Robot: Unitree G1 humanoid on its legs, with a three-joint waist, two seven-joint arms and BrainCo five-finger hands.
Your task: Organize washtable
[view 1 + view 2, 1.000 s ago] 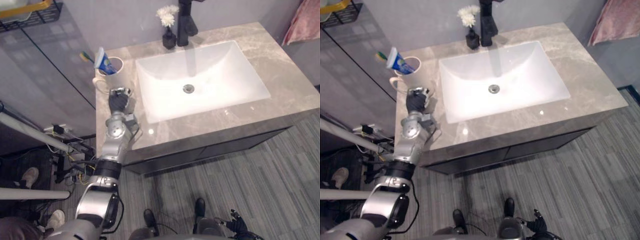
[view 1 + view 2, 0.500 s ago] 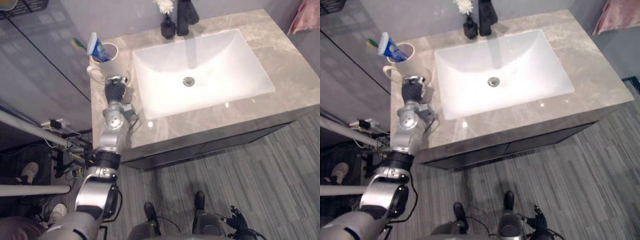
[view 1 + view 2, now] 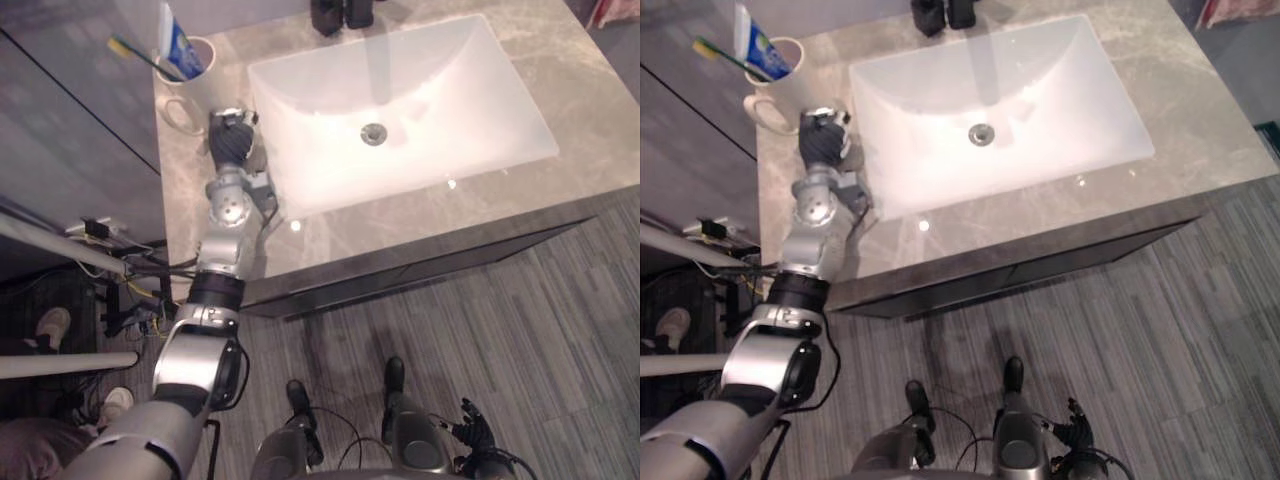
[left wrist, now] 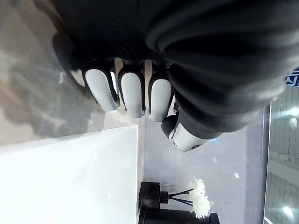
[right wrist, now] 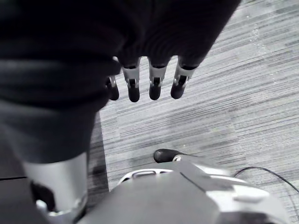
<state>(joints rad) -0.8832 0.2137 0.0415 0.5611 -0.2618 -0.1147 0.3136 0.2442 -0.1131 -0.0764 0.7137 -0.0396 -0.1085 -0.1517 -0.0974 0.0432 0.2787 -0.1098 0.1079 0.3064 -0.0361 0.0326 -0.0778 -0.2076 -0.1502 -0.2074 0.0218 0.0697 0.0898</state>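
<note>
holding the left robot hand (image 3: 232, 140) over the veined grey stone counter (image 3: 590, 130), fingers curling on nothing, just beside the round white handled mug (image 3: 195, 82) carrying a toothpaste tube (image 3: 178, 45) and toothbrush (image 3: 128, 50); hanging the right robot hand (image 5: 154, 86) slack-fingered over striped carpet (image 5: 224, 116).

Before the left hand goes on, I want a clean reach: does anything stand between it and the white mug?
Nothing visible does. The left hand is over the counter right beside the white mug, with no bare marble visible between them.
</note>
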